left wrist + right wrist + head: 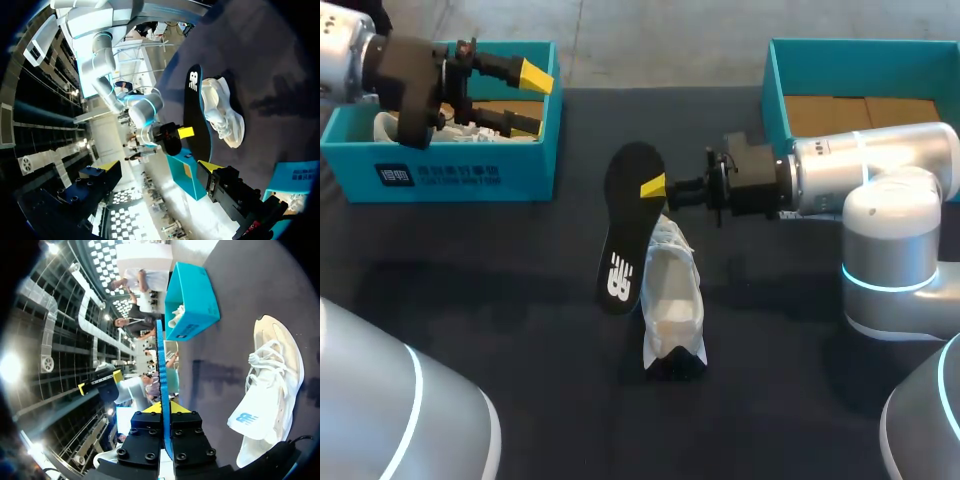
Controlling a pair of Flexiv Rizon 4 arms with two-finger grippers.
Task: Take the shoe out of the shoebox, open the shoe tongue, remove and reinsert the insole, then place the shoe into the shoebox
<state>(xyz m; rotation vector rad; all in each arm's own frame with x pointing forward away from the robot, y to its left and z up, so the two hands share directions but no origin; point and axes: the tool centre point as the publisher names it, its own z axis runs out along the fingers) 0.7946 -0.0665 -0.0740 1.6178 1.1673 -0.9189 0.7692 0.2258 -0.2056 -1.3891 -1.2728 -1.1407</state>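
A white shoe lies on the dark table, its opening facing up. My right gripper is shut on the toe end of a black insole, which it holds on edge just left of the shoe. In the right wrist view the insole runs edge-on from between the closed fingers of the gripper, with the shoe off to one side. My left gripper hangs open over the left shoebox, holding nothing. From the left wrist, the insole and shoe lie far ahead of the gripper.
The teal left shoebox holds another white shoe. A second teal box with a cardboard floor stands at the back right, behind my right arm. Dark table surface lies in front of the shoe.
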